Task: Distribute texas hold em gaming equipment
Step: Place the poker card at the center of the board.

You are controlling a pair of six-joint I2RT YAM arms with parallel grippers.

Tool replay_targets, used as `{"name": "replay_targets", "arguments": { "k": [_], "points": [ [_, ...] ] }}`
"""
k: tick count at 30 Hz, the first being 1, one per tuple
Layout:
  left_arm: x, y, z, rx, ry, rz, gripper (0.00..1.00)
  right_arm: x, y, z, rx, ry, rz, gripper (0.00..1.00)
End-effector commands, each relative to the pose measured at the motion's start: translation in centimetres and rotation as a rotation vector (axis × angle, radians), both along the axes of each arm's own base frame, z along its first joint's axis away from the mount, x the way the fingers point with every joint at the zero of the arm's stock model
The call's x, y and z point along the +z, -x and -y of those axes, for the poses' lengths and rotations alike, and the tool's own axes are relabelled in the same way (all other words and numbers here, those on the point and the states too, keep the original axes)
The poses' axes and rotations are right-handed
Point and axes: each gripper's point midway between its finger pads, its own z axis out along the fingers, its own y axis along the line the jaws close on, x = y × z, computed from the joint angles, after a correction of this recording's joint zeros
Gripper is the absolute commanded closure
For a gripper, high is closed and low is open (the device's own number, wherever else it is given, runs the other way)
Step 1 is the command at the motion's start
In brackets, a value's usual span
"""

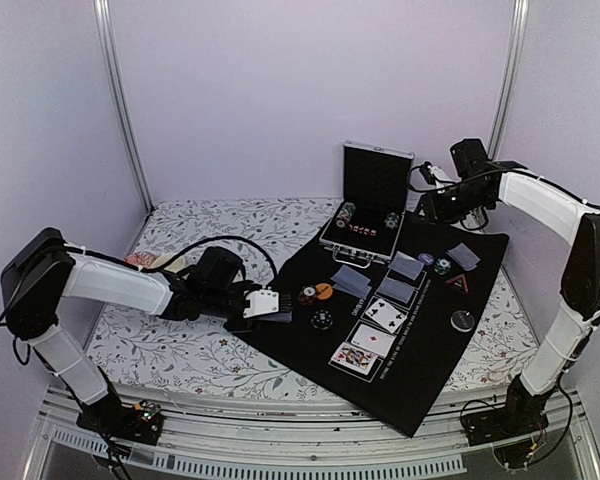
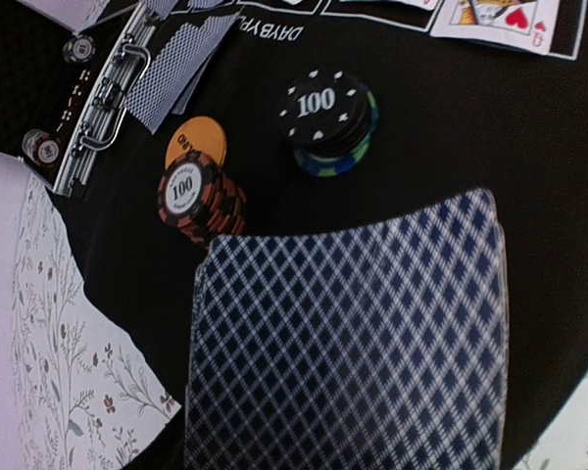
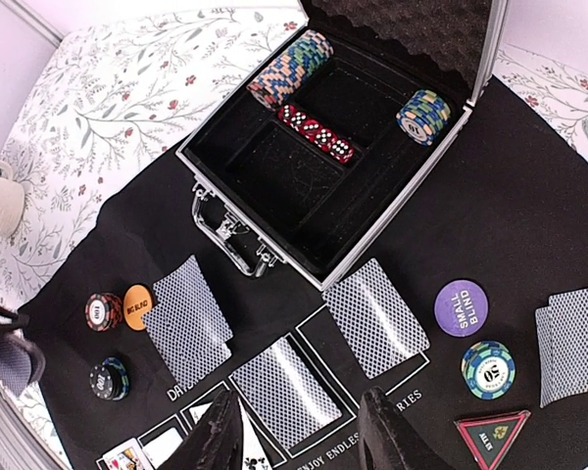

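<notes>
My left gripper (image 1: pixel 263 304) grips a stack of playing cards (image 2: pixel 353 343), held low over the left edge of the black mat (image 1: pixel 420 370). The cards' blue diamond backs hide its fingers in the left wrist view. Just beyond it are an orange-and-black chip stack (image 2: pixel 191 191), an orange button (image 2: pixel 198 139) and a black-and-green chip stack (image 2: pixel 328 113). My right gripper (image 3: pixel 299 436) is open and empty above the face-down cards (image 3: pixel 279 392) near the open case (image 3: pixel 343 147). A purple button (image 3: pixel 462 307) and a green chip stack (image 3: pixel 488 369) lie to its right.
The open metal case (image 1: pixel 365 215) at the mat's far edge holds chip stacks and red dice. Three face-up cards (image 1: pixel 372 340) lie in the mat's boxes. A black disc (image 1: pixel 464 320) and a red triangle marker (image 3: pixel 492 433) lie at the right. A cream cup (image 3: pixel 0 196) stands on the floral cloth.
</notes>
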Motion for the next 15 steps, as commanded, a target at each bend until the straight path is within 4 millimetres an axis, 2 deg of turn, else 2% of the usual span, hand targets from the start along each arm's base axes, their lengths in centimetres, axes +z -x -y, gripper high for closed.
{"name": "replay_targets", "arguments": {
  "k": [1, 9, 12, 15],
  "points": [
    [0.7, -3.6, -0.7, 0.069, 0.053, 0.021, 0.53, 2.4, 0.8, -0.1, -0.001, 0.024, 0.044, 0.58],
    [-0.7, -10.7, -4.9, 0.372, 0.055, 0.021, 0.53, 3.6, 1.6, -0.3, -0.026, 0.008, 0.055, 0.58],
    [-2.3, -12.0, -5.6, 0.432, 0.011, 0.025, 0.53, 4.1, 2.0, -0.5, -0.026, 0.006, 0.058, 0.57],
    [-3.1, -12.6, -5.8, 0.457, -0.014, 0.014, 0.52, 4.9, 2.6, -0.8, -0.021, -0.002, 0.069, 0.57]
  ]
}}
